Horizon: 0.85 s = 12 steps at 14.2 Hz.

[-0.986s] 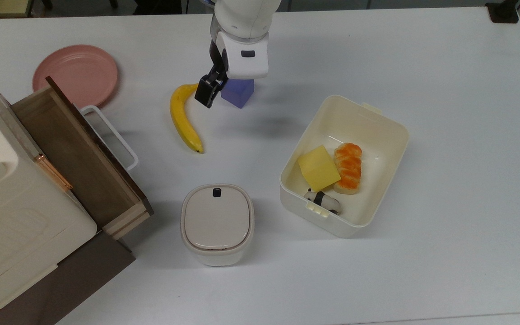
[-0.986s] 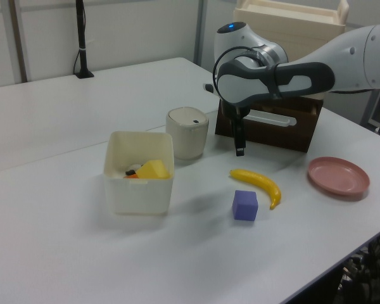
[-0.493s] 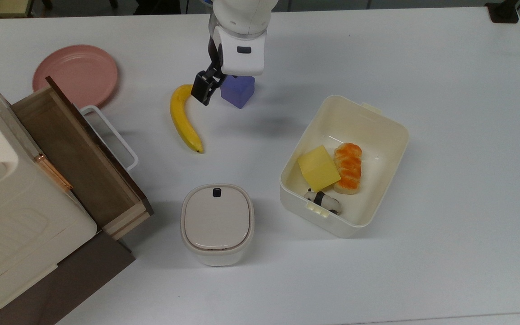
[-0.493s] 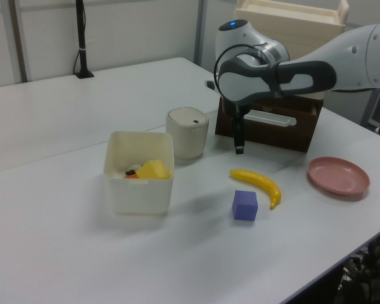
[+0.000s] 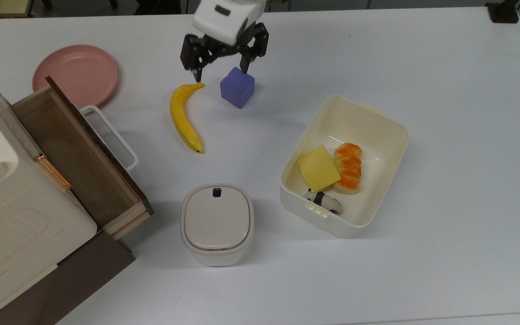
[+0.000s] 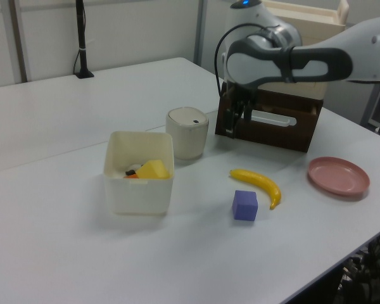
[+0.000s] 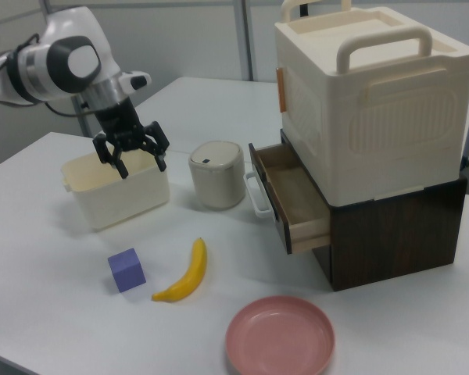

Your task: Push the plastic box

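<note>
1. The plastic box [image 5: 379,135] sits right of centre in the top view, lidless and angled, holding a yellow block [image 5: 318,168], an orange bread roll [image 5: 348,168] and a small panda figure [image 5: 323,201]. In the left view it is at left centre [image 6: 138,183].
2. Just beside it, toward the top view's lower centre, stands the lidded white bin [image 5: 217,223]. Above that lie the banana [image 5: 183,118] and the purple cube [image 5: 237,87].
3. The gripper [image 5: 221,74] hangs at the top centre of the top view, above the table between banana tip and cube, its fingers spread wide and holding nothing. It is well apart from the box.
4. Step in hand, as I judge it: the approach; no contact with the box yet.
5. The next move calls for travelling toward the box, dropping to wall height and meeting a side wall squarely, clear of the cube.
6. At the top view's left are the open drawer [image 5: 79,158] and pink plate [image 5: 76,74].
</note>
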Motion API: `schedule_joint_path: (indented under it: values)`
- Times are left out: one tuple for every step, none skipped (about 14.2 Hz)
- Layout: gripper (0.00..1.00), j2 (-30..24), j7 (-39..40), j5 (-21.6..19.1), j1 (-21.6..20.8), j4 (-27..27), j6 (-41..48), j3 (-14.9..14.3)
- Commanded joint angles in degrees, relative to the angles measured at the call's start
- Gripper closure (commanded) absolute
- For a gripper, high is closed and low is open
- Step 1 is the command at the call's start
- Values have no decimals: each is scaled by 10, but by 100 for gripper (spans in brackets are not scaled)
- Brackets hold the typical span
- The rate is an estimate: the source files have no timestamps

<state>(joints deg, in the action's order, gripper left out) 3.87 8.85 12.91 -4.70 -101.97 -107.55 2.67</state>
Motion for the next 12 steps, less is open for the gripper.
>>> schedule_joint_path:
  values:
    - [0,-28,-104,-24,-3,14,48,-5]
    - [0,-28,-110,-25,-3,26,68,-5]
    - [0,-31,-111,-31,-2,36,82,-7]
    - [0,-32,-116,-57,0,52,95,-18]
    - [0,-33,-125,-74,0,59,102,-23]
    - [0,-37,-132,-81,0,59,106,-23]
    - [0,-39,-138,-82,0,58,106,-23]
    - [0,-39,-140,-83,0,56,105,-23]
    - [0,-39,-143,-87,0,56,103,-24]
    - [0,-40,-143,-94,0,56,101,-28]
    - [0,-40,-140,-101,0,56,101,-34]
    - [0,-40,-139,-105,1,56,101,-35]
